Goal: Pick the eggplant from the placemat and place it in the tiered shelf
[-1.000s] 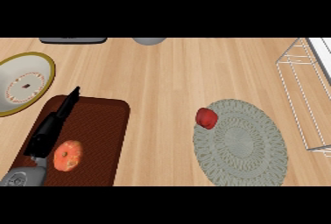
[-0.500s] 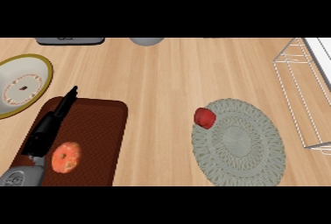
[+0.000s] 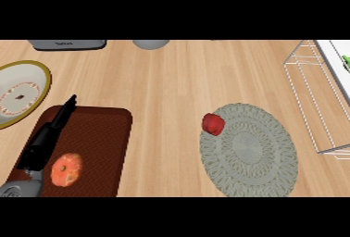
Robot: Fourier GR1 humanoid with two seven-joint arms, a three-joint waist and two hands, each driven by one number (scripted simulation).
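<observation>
Currently the left robot hand [image 3: 46, 141], stretched out straight and holding nothing, lies well left of the small red eggplant [image 3: 213, 124] on the placemat's [image 3: 253, 162] left rim, an item probably light, smooth and slippery, best taken across its rounded middle.

Eggplant [image 3: 213, 124]: small, red, lying on placemat's left rim.
Placemat [image 3: 254, 159]: round, grey, flat on tabletop.
Tiered shelf [image 3: 298, 92]: white wire, right edge.
</observation>
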